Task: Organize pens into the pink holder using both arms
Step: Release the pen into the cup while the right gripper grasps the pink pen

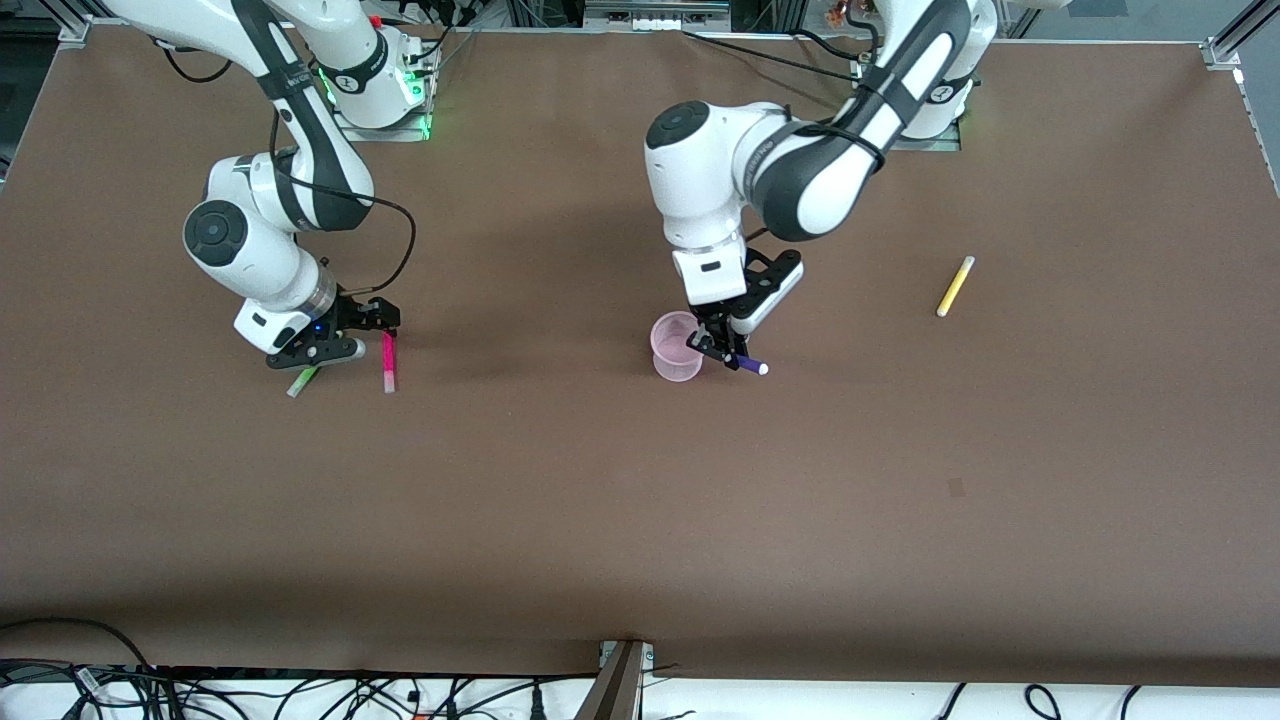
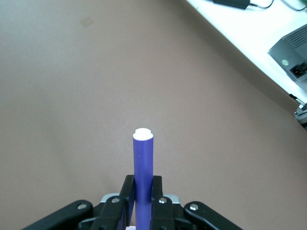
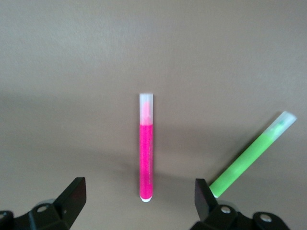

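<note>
- Left end effector is clamping the purple pen beside the pink holder, mid-counter, well above the surface.
- Right end effector is hovering, fingers apart, over the magenta pen; green pen is lying beside it.
- Yellow pen is lying toward the left arm's end of the counter.

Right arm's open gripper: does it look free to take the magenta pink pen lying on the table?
Probably yes: the right gripper hangs open over the magenta pink pen, with only the lime green pen lying apart beside it.
</note>
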Controlling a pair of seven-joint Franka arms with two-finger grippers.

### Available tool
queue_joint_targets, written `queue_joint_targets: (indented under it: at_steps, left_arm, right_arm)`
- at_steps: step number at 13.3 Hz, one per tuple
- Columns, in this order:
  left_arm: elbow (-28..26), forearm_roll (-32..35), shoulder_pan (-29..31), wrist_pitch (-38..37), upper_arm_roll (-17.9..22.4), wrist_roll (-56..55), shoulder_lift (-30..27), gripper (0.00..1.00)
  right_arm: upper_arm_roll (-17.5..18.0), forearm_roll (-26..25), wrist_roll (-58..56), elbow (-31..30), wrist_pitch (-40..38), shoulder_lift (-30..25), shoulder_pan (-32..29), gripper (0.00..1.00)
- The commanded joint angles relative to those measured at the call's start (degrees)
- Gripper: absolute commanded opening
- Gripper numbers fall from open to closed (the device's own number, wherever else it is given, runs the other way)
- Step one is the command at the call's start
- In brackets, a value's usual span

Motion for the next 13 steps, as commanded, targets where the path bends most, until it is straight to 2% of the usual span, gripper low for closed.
queue_joint_targets:
  at_steps: [1, 3, 7, 11, 13]
  left_arm:
    - [2.0, 5.0, -4.4, -5.5, 0.8, -3.5, 1.4, 0.00]
    - [2.5, 8.2, -6.8, -8.5, 0.9, -5.7, 2.7, 0.00]
    - [8.4, 11.9, -9.7, -11.7, 1.1, -8.9, 8.6, 0.00]
    - [10.5, 14.8, -11.3, -14.6, 1.4, -10.2, 11.4, 0.00]
    - [10.5, 14.8, -11.6, -14.6, 1.5, -10.2, 11.6, 0.00]
  right_arm:
    - [0.2, 0.5, 1.1, -5.1, 5.9, -1.3, -0.1, 0.98]
    - [0.2, 1.0, 2.6, -5.2, 8.8, 1.4, -0.3, 0.95]
    - [0.3, 2.1, 3.4, -5.4, 10.6, 3.6, -0.3, 0.89]
    - [0.3, 2.1, 3.5, -6.3, 11.6, 4.5, -0.3, 0.72]
    - [0.3, 2.2, 3.5, -6.5, 11.6, 4.6, -0.3, 0.67]
